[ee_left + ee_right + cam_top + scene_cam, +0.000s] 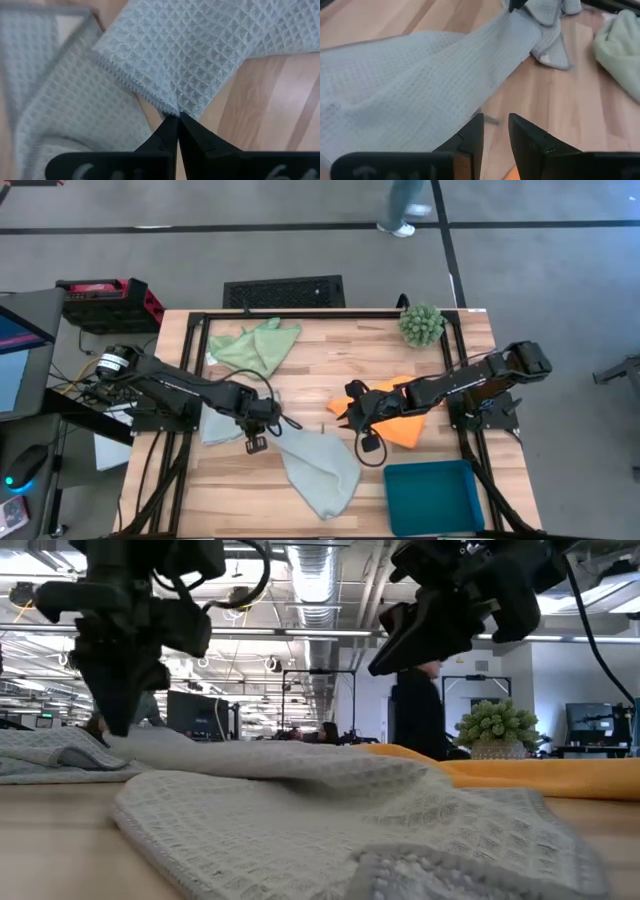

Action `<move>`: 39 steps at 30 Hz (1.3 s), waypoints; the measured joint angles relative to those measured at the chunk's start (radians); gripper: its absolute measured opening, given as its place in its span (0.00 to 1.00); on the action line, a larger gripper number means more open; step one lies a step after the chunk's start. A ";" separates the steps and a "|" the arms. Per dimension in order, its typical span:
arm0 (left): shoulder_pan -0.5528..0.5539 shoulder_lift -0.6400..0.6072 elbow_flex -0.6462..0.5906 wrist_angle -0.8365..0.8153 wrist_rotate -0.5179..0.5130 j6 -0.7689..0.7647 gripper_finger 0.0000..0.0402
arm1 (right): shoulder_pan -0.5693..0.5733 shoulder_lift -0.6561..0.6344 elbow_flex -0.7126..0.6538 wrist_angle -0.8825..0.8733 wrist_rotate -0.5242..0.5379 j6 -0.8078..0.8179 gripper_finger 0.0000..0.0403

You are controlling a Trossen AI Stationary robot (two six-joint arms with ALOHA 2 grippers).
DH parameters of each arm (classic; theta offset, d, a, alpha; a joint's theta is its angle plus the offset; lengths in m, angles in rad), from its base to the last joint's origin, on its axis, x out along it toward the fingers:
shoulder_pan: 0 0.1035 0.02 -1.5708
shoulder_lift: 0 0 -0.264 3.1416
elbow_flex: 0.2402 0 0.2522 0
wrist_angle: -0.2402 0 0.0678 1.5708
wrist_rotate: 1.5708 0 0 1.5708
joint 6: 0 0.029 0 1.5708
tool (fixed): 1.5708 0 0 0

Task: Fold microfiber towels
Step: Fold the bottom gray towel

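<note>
My left gripper (262, 414) is shut on the pale mint towel (320, 468), which spreads from it toward the table's near edge. The pale blue-grey towel (214, 426) lies bunched on the table beside and under my left arm. The light green towel (256, 346) lies crumpled at the far left. The orange towel (404, 424) lies flat under my right arm. My right gripper (341, 408) is open and empty. It hangs above the table next to the mint towel's right edge (470, 85). My left gripper pinches the mint towel at a corner of its hemmed edge (170, 107) between its two fingertips. The fingers come from above, pointing down (118, 725). That corner is raised a little, and the cloth slopes away from it with the rest (330, 810) lying on the table.
A teal tray (432, 496) stands at the near right corner. A spiky green ball plant (421, 324) stands at the far right corner. Bare wood shows between the two grippers and along the near left. A person stands in the room beyond the table (418, 720).
</note>
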 joint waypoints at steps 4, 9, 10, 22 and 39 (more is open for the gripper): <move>0.000 0.000 -0.019 0.031 -0.012 -0.032 0.00 | -0.001 0.000 0.000 0.003 -0.007 0.015 0.28; 0.000 0.000 -0.019 0.061 -0.017 -0.047 0.00 | -0.001 0.000 0.000 0.004 -0.008 0.016 0.28; 0.000 0.000 -0.019 0.067 -0.018 -0.046 0.00 | -0.001 0.000 0.000 0.004 -0.008 0.016 0.28; 0.032 0.000 -0.019 0.083 -0.060 -0.079 0.26 | -0.001 0.000 -0.001 0.004 -0.008 0.015 0.28; 0.176 0.000 -0.019 0.130 -0.019 -0.022 0.30 | -0.001 0.000 -0.001 -0.011 -0.008 0.033 0.28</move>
